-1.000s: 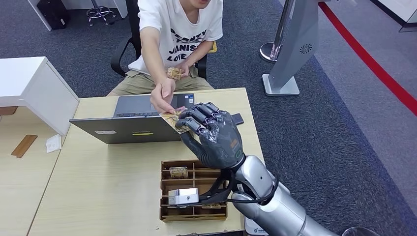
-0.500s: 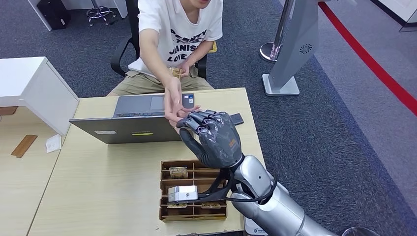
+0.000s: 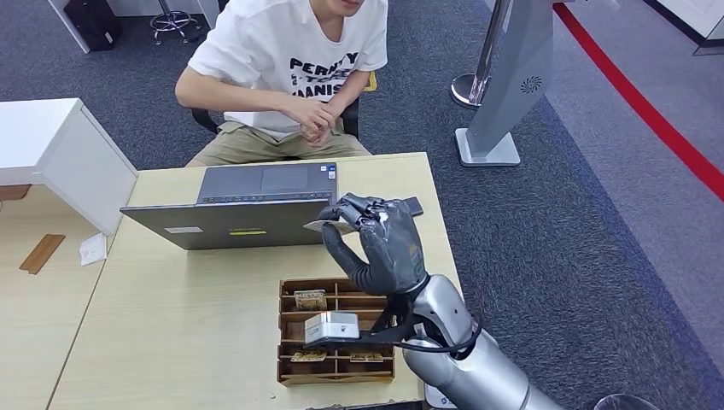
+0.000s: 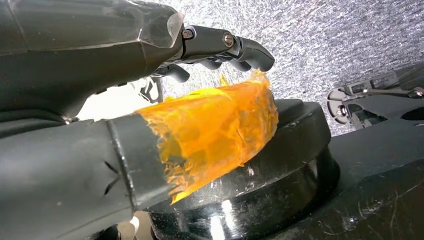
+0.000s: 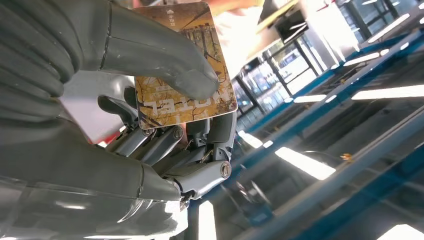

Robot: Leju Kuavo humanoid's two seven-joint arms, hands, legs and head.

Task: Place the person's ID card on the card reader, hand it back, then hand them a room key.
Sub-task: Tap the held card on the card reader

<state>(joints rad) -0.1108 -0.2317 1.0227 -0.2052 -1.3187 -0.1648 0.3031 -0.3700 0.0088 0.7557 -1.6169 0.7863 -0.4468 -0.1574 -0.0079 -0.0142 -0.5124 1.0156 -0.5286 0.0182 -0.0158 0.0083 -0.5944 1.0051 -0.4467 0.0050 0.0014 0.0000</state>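
- Your right hand (image 3: 386, 248) is raised over the table (image 3: 171, 316) w/ the ID card (image 5: 182, 65) pinched between thumb (image 5: 155, 55) and fingers; grip looks firm.
- Card sits high, face out, near the laptop (image 3: 235, 205), prob. ready for the reader.
- Grey unit above the wooden tray (image 3: 286, 337): the camera mounted on your right wrist.
- Left hand (image 4: 165, 100): fingers curled, nothing seen held; can't tell more.
- Person (image 3: 290, 77) sits back, hands together.

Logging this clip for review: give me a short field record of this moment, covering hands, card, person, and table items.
right hand: raised over the table, holds card between thumb and fingers
card: brown-gold, printed pattern
left hand: hangs low, holds nothing
person: seated behind the table, hands together at lap
laptop: open, beyond the raised hand
wooden tray: compartments, cards inside
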